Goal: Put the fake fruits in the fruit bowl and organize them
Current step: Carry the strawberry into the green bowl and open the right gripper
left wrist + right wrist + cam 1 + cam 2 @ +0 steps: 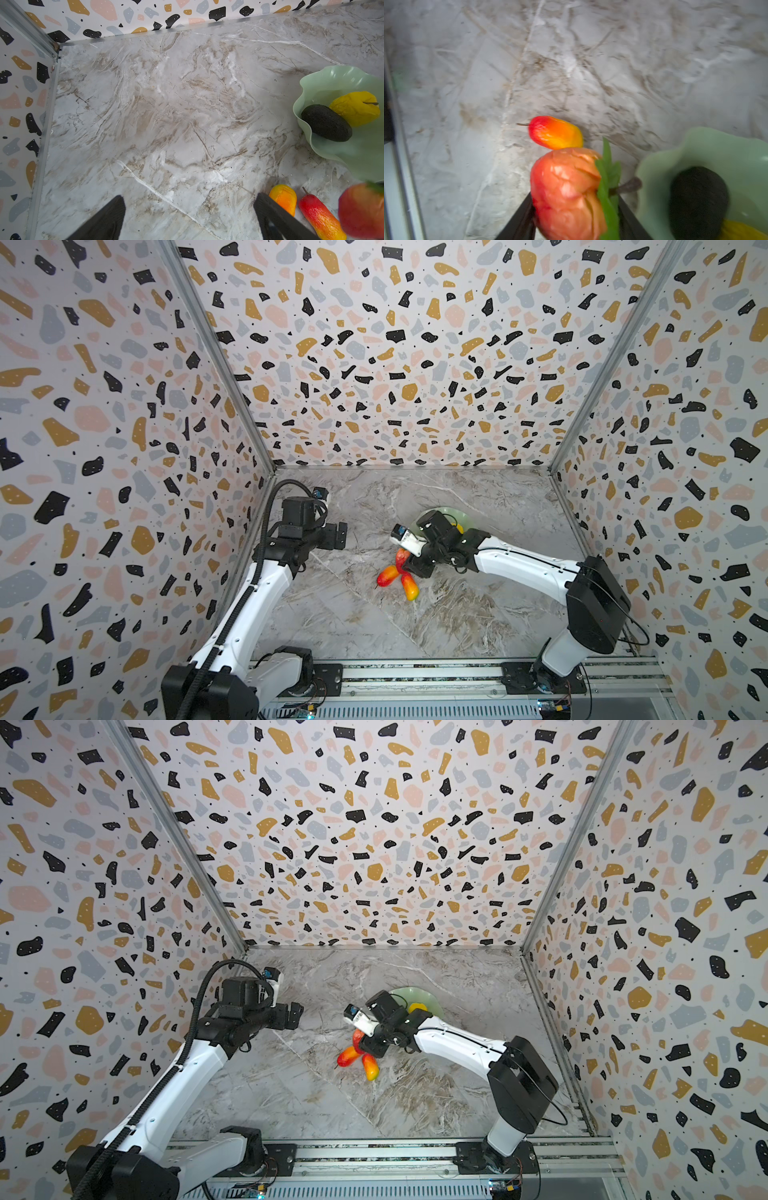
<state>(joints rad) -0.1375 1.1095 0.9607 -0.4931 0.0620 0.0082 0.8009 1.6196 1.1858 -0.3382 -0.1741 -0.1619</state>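
**Fruit in the Grip, Right Next to the Bowl**

The right gripper [574, 209] has hold of the red-orange fruit. Its two black fingers [521, 220] are partly closed and press on the fruit from both sides. The fruit is red and shiny, and its green leaves point toward the fruit bowl [332, 81]. It sits just beside the bowl's wavy rim, not inside it. I cannot tell if the fruit touches the table [457, 614] or hangs a little above it.

The fruit bowl is pale green and stands on the table toward the back, on the right arm's side. Two fruits are in it. The dark fruit [326, 123] lies against the bowl's wall, and the yellow fruit [355, 108] is right behind it, touching it.

Two more fruits lie out on the table. A long red-and-yellow fruit [387, 575] and its twin [409, 587] rest close together, just beside the right gripper, on the side away from the bowl.

The left gripper [190, 199] is over a bare part of the table, well apart from the bowl. Its fingers are spread wide, and there is nothing between them.
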